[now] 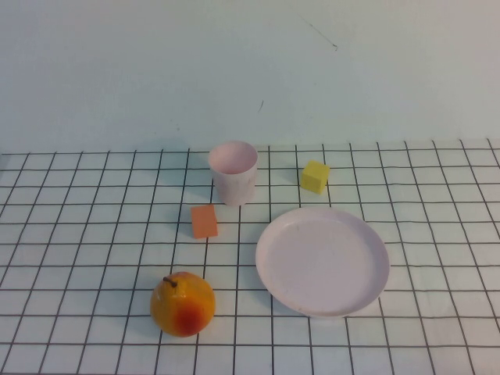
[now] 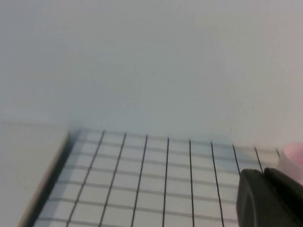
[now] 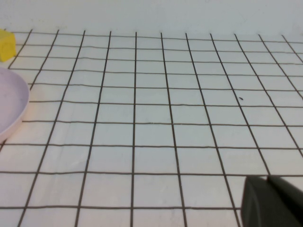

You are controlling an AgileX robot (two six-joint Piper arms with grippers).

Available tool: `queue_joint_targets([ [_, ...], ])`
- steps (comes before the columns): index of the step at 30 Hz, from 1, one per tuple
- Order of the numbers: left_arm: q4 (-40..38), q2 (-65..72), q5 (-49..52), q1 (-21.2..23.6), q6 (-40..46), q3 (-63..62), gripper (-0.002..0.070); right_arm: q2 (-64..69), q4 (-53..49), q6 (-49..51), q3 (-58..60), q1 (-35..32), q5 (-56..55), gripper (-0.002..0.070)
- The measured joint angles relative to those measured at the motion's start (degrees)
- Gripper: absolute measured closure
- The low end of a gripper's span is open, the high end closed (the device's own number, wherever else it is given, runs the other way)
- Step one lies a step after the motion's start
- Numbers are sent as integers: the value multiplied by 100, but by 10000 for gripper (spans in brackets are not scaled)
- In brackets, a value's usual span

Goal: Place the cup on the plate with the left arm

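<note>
From the high view, the cup (image 1: 233,172) stands upright on the gridded surface (image 1: 94,234), at about eleven o'clock from the plate (image 1: 323,260) and clearly apart from it. An orange block (image 1: 204,221), a yellow cube (image 1: 314,176) and a fruit (image 1: 183,304) lie around. Neither arm shows here.

In the left wrist view, the left pincer (image 2: 270,198) is a dark shape near the cup's pink edge (image 2: 291,158); whether it is open I cannot tell.

In the right wrist view, the right pincer (image 3: 272,201) hangs over bare grid, its state also unclear.

Nothing is done yet: grasp, lift and placing all remain.
</note>
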Motion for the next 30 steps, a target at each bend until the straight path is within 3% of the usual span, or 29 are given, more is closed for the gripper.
queue_joint_targets([
  [10,-2586,2791,2057,10,2201,-2109,677,0,0,0,0,0,0,678],
  [16,-3732,4505,2363,-1,3462,-3348,676,0,0,0,0,0,0,678],
  [23,-3822,6164,2231,-607,3842,-4694,655,0,0,0,0,0,0,678],
  [27,-3407,7041,2183,-1054,3527,-5447,648,0,0,0,0,0,0,678],
  [30,-2875,7643,2323,-1298,3369,-5967,575,0,0,0,0,0,0,678],
])
